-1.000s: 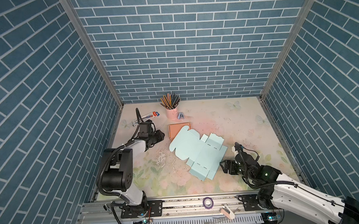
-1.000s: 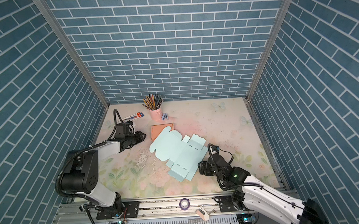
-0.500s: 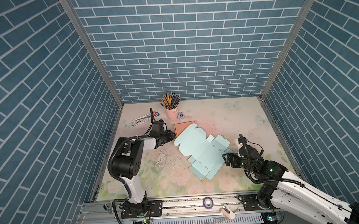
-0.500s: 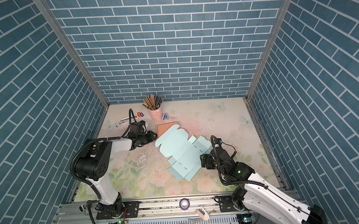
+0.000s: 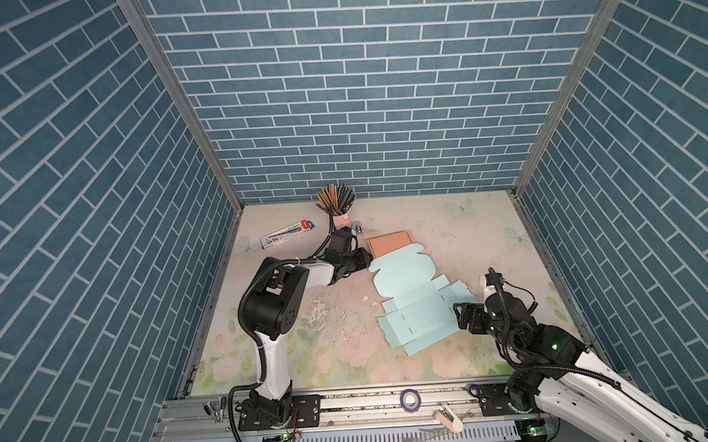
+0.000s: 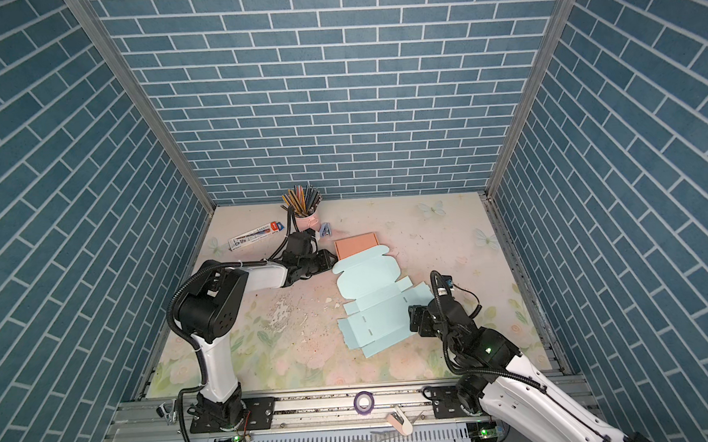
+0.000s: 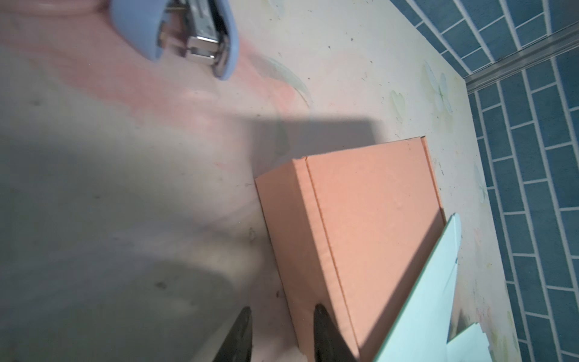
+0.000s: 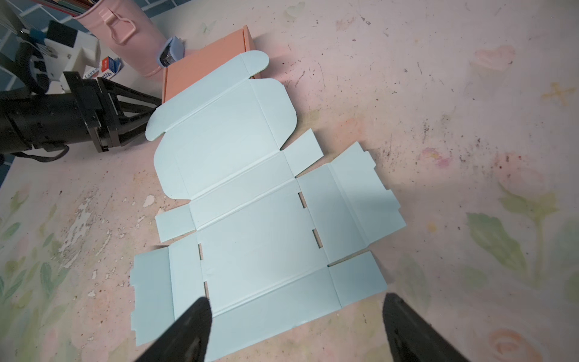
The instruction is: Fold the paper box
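Note:
The paper box (image 5: 414,298) (image 6: 373,300) is a light blue flat blank, unfolded on the floral table, seen whole in the right wrist view (image 8: 260,203). Its rounded far flap (image 7: 432,313) rests tilted on an orange folded box (image 5: 389,245) (image 7: 360,225). My left gripper (image 5: 364,259) (image 7: 283,308) is low at the blank's far left corner, narrowly open with nothing between its fingers, one finger beside the orange box's side. At the blank's near right edge my right gripper (image 5: 459,318) (image 8: 296,299) stands wide open, holding nothing.
A pink cup of pencils (image 5: 339,218) stands at the back, with a blue stapler (image 5: 357,228) (image 7: 194,34) beside it. A long printed carton (image 5: 288,233) lies back left. A purple tape roll (image 5: 409,398) sits on the front rail. Brick walls enclose three sides.
The left gripper has swung right up to the blank's far corner. The blank has slid right, its flap now on the orange box. The right gripper backed off to the right.

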{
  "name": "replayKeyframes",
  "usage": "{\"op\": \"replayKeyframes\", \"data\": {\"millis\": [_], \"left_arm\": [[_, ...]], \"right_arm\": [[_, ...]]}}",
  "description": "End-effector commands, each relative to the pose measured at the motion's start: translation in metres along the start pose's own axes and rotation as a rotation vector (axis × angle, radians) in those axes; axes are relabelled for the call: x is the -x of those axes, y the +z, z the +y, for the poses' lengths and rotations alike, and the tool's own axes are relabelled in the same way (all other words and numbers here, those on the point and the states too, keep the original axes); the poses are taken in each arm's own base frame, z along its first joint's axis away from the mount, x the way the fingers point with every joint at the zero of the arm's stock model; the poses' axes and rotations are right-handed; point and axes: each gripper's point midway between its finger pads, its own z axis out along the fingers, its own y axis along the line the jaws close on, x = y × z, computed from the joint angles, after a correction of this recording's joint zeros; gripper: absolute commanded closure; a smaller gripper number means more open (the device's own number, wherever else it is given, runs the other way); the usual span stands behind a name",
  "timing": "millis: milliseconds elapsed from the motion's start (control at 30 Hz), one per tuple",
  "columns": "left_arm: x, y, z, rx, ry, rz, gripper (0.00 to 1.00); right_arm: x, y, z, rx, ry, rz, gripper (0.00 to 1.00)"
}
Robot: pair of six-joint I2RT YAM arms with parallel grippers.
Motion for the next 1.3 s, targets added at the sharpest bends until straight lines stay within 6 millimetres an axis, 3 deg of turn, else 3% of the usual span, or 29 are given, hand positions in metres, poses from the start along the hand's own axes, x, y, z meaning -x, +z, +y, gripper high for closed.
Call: {"op": "replayKeyframes", "data": {"millis": [0,500,667,767,833,1033,1267], "left_arm": [[0.005,0.007,-0.007,0.003,-0.006,-0.017,0.65],[0.021,0.039,-0.045,-0.043,0.02,-0.005,0.65],[0.017,0.019,-0.048,-0.046,0.075,0.016,0.55],[0.002,0.002,-0.049,-0.067,0.128,0.063,0.35],[-0.008,-0.007,-0.049,-0.096,0.15,0.094,0.28],[-0.031,-0.019,-0.053,-0.176,0.168,0.145,0.26],[-0.025,-0.011,-0.058,-0.224,0.184,0.129,0.29]], "right_arm": [[-0.005,-0.001,-0.014,-0.053,-0.025,0.005,0.14],[0.002,-0.007,-0.019,-0.083,-0.031,-0.007,0.14],[0.0,-0.01,-0.02,-0.078,-0.013,-0.01,0.14],[-0.002,-0.011,-0.02,-0.068,-0.003,-0.011,0.15],[-0.003,-0.009,-0.02,-0.071,-0.005,-0.006,0.15],[-0.004,-0.006,-0.018,-0.068,-0.007,0.003,0.15],[-0.001,-0.009,-0.017,-0.062,-0.009,-0.005,0.16]]}}
